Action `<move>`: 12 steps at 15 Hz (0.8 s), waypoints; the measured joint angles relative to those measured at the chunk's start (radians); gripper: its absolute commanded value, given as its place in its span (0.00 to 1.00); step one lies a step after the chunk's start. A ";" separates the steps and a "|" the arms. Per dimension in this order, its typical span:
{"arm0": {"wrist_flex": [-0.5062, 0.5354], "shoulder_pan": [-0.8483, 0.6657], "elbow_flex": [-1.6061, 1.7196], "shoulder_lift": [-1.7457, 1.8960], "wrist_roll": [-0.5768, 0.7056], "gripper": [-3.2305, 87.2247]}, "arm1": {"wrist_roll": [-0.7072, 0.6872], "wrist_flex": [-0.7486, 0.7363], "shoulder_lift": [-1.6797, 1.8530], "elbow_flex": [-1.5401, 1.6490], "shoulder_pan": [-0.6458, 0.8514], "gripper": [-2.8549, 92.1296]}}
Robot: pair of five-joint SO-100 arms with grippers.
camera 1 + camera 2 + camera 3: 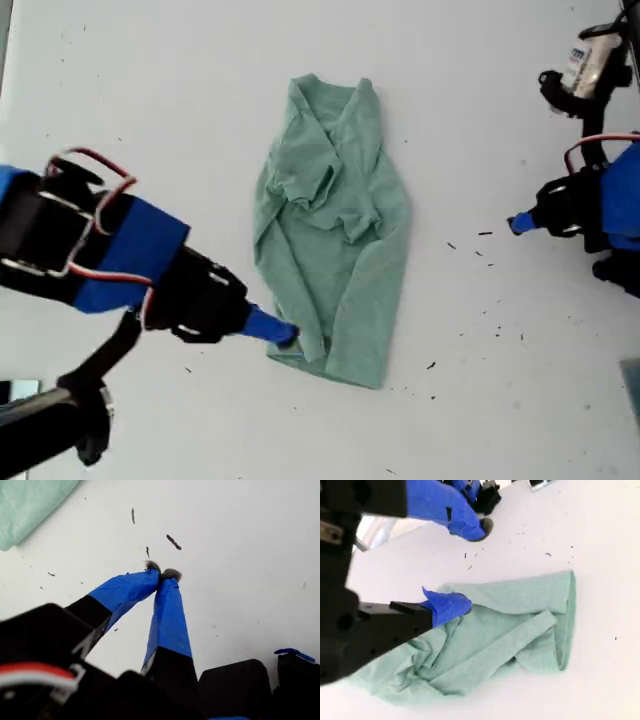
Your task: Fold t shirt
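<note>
Closest to the exterior camera looms the arm carrying my second gripper [285, 335], reaching in from about 8 o'clock of the t shirt [340, 240]. Its tip sits at the hem corner. In the second wrist view its jaws stand wide apart: one blue finger [451, 606] hovers above the cloth and the other hangs well clear above the table [150, 80], so nothing is pinched yet.

My first gripper [520, 222] waits at roughly 3 o'clock of the shirt in the exterior view, well apart from it. In the first wrist view its blue tips meet over bare table among dark specks [173, 542], holding nothing.

The shirt lies near the middle of the table as a long, narrow bundle, collar toward 12 o'clock and hem toward 6. Both sides look turned in over the body, with one sleeve bunched and wrinkled on top. I judge the lengthwise folds done, if untidy. What remains, I think, is bringing the hem up toward the collar, then smoothing.
</note>
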 measured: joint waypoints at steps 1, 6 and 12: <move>0.014 0.000 0.137 0.098 -0.038 0.18 | 0.000 0.000 0.011 0.003 0.000 0.06; -0.482 -0.087 1.414 0.868 -0.284 0.03 | 0.005 0.000 0.058 0.044 0.012 0.05; -0.413 -0.094 1.574 1.055 -0.275 0.29 | 0.106 -0.040 -0.362 -0.193 -0.052 0.22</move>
